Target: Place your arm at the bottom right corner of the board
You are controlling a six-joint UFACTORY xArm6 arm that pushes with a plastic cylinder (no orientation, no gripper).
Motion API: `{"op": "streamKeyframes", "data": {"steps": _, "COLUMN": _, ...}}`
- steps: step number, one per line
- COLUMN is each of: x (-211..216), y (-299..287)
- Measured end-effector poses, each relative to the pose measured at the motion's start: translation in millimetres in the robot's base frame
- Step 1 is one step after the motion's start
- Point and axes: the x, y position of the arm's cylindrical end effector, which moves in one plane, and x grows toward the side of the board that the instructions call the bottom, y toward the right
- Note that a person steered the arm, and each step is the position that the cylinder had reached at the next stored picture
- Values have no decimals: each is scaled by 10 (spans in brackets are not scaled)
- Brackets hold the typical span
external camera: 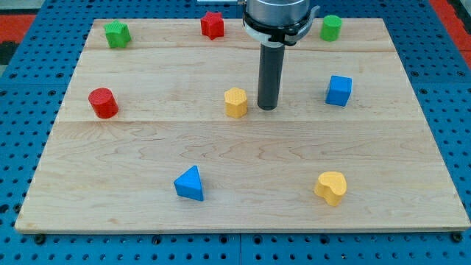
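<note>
Wooden board (147, 147) on blue pegboard table (15, 147), filling most of frame. Arm housing (280, 15) entering from board's top edge, slightly right of centre, dark rod (269, 73) hanging straight down from it. No gripper fitted, so no open/closed state to report.

My tip (267, 107) down on board near its middle, a little toward top edge, just right of yellow hexagonal block (235, 102); narrow gap visible, not touching. Far from bottom right corner (460, 224), which sits unoccupied by the rod.

Blocks, roughly by size:
- Blue cube (338, 90), right of tip, toward right edge, upper half.
- Yellow heart-shaped block (331, 188), toward bottom edge, right half; closest block to bottom right corner, well apart from tip.
- Blue triangular block (190, 183), toward bottom edge, left of centre.
- Red cylinder (103, 102), near left edge, upper half.
- Green star-like block (116, 34), near top left corner; exact shape hard to make out.
- Red star-like block (213, 25), at top edge, just left of arm housing.
- Green cylinder (331, 28), at top edge, just right of arm housing.
</note>
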Motion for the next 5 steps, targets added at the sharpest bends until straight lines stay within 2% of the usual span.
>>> {"op": "streamKeyframes", "data": {"steps": 2, "x": 22, "y": 48}}
{"op": "streamKeyframes", "data": {"steps": 4, "x": 921, "y": 924}}
{"op": "streamKeyframes", "data": {"steps": 5, "x": 972, "y": 1546}}
